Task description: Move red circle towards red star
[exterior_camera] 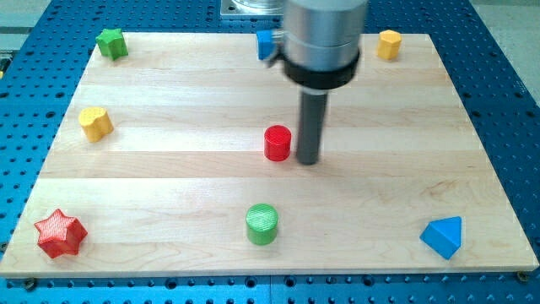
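Note:
The red circle (277, 143), a short red cylinder, stands near the middle of the wooden board. The red star (60, 233) lies in the board's bottom left corner, far from the circle. My tip (308, 161) is on the board just to the right of the red circle, very close to it or touching its right side. The dark rod rises from the tip into a large grey and black cylinder at the view's top.
A green circle (262, 224) stands below the red circle. A blue triangular block (444, 236) lies at bottom right. A yellow block (96, 123) is at left, a green block (111, 42) at top left, a blue block (266, 44) at top middle, a yellow block (388, 44) at top right.

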### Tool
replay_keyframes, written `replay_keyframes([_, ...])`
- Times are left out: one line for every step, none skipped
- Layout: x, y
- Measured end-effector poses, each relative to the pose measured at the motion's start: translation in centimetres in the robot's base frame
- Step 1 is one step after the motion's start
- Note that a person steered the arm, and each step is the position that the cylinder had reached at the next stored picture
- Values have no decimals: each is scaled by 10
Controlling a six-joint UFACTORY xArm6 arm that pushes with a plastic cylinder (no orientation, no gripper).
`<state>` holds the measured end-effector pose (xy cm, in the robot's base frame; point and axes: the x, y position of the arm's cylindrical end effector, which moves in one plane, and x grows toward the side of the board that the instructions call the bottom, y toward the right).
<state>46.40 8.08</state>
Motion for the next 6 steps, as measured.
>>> replay_keyframes([-21,11])
replay_keyframes([-25,-66])
replay_keyframes([10,-140])
replay_keyframes([42,-207])
replay_keyframes([44,-181])
replay_keyframes([44,-154])
